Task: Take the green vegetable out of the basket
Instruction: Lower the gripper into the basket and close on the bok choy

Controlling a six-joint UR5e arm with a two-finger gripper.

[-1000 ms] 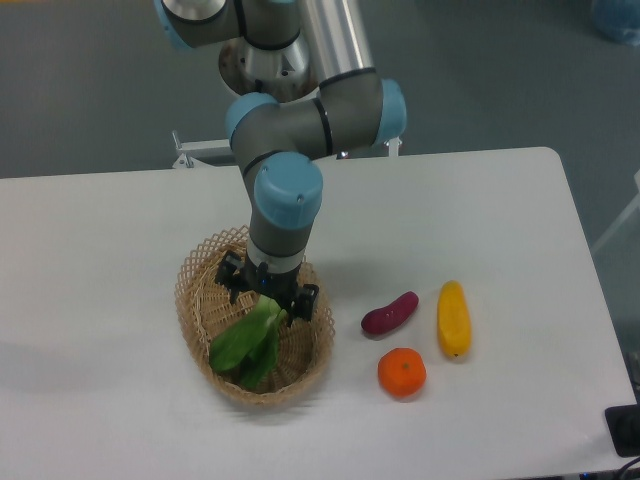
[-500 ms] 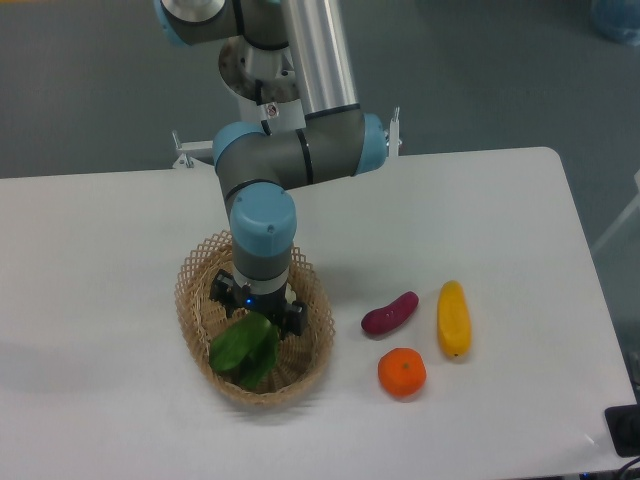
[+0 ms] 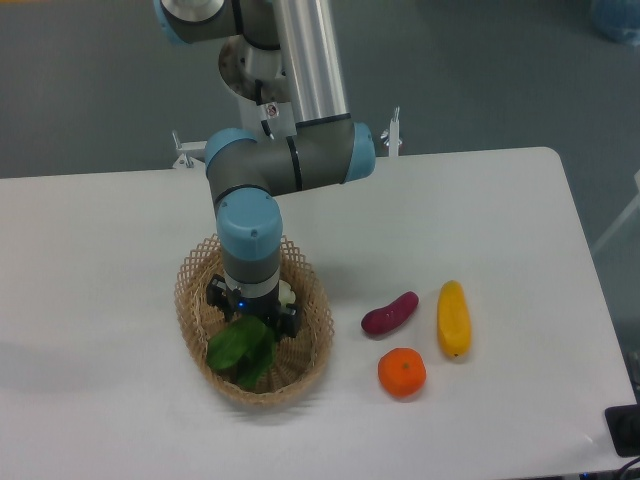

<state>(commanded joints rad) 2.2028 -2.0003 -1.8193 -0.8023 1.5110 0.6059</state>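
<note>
1. In the basket, near the left of the table, the gripper is down low over the green vegetable, whose dark leaves spread toward the near rim of the wicker.

2. From where I stand the wrist partly hides the stem end of the vegetable, but the jaws are spread, not yet clamped on it (a small blue light glows on the gripper body, nothing more to read there).

3. As I judge it, the reach is done: the arm is over the right item and down at its level. What looks left is the grasp itself and the lift clear of the basket. The leaves lie on the basket floor, so the vegetable is not yet raised.

4. Off to the right, well apart from the basket, sit a purple vegetable, a yellow vegetable just beside it, and an orange a little nearer to me.

5. The table top is plain white and smooth with a rounded far-right corner; beyond it is grey-blue floor and the arm's metal base.
</note>
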